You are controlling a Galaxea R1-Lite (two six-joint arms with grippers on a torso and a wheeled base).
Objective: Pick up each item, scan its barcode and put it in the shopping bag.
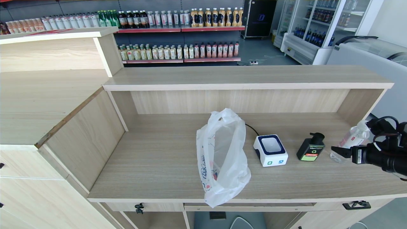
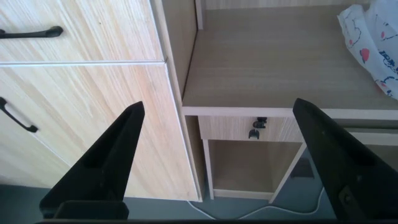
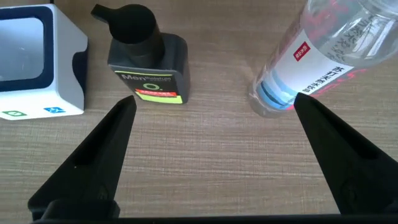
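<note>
Right gripper (image 3: 211,165) is hovering wide open, empty, by the clear bottle (image 1: 351,138) sitting at 3 o'clock of the dark bottle (image 1: 311,149); left gripper (image 2: 214,162) is hanging open, empty

Setting: a small shop. Red-edged shelves of bottled drinks (image 1: 181,29) line the back wall, with a glass-door drinks fridge (image 1: 318,22) beside them. A pale wooden checkout counter (image 1: 159,159) carries a white-and-navy box scanner (image 1: 270,150).
</note>
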